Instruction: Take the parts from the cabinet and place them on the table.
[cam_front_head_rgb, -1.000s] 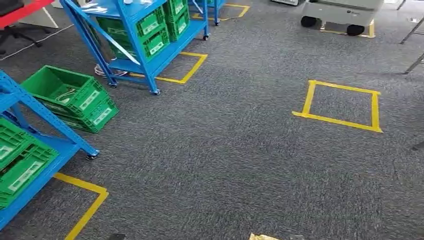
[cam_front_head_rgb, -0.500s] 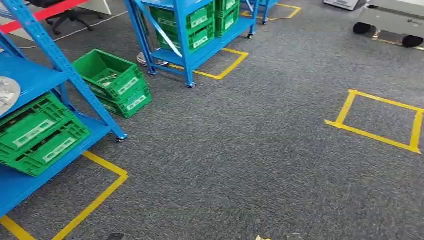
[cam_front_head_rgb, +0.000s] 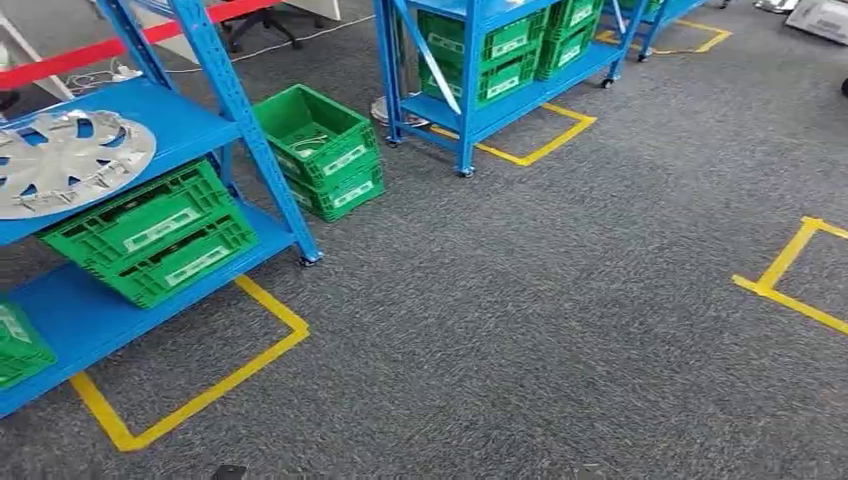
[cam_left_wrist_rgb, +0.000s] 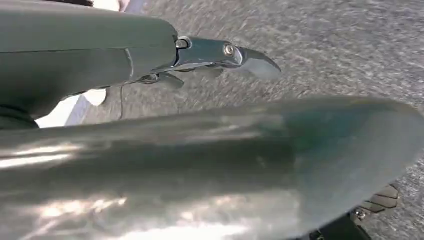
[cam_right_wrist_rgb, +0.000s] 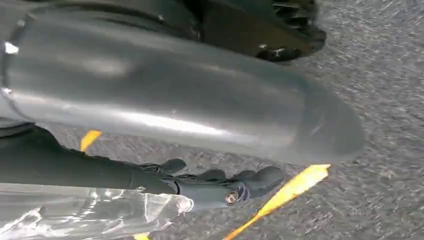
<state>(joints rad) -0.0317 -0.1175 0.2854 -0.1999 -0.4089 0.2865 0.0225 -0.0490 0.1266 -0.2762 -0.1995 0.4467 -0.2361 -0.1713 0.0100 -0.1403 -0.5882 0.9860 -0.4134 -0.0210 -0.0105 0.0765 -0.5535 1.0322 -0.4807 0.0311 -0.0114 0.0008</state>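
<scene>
Hanging over carpet, the left hand (cam_left_wrist_rgb: 220, 60) is loosely spread and holds nothing. Clear plastic (cam_right_wrist_rgb: 90, 212) lies against the right hand (cam_right_wrist_rgb: 220, 187); I cannot tell if it is gripped. The hubcap (cam_front_head_rgb: 70, 160) sits on the rack (cam_front_head_rgb: 235, 100), well ahead-left of the left hand. Approaching too close could knock that hand on a post.

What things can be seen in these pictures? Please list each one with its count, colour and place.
wheel cover: one, silver, on the near rack's upper shelf
near rack: one, blue, at left
far racks: two, blue, further back
green crates: at least three on the near rack's lower shelf, two stacked on the floor between the racks, several on the far racks
yellow tape: floor outlines, at the racks and at right
carpet: grey
clear plastic: beside the right robot hand, held or not unclear
left robot hand: dark, above carpet
right robot hand: dark, above carpet
</scene>
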